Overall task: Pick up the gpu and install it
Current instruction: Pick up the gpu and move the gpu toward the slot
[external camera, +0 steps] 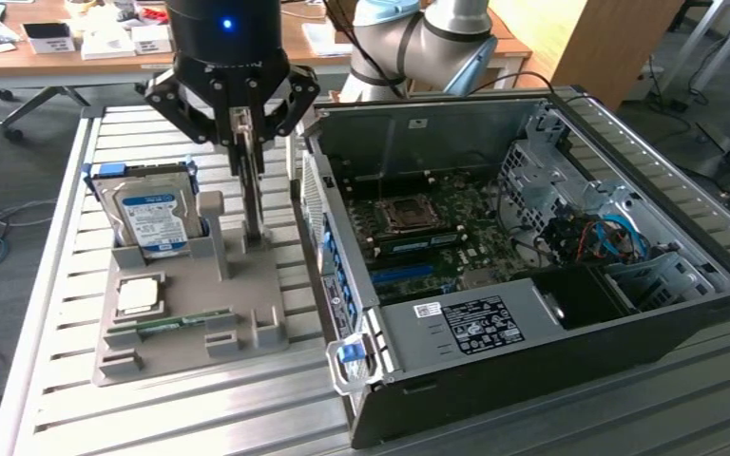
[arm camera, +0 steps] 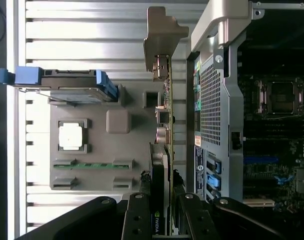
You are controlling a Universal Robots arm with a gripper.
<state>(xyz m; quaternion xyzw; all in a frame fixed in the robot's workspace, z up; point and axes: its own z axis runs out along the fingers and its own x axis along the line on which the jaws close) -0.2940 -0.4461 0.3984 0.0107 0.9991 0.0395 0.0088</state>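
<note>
One gpu (external camera: 252,190) | long axis vertical | end effector (external camera: 240,131) gripping top end

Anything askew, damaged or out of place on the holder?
Nothing stands out. The gpu is held upright and straight by the gripper at the grey holder; the hard drive, CPU and memory stick sit squarely in their slots.
</note>
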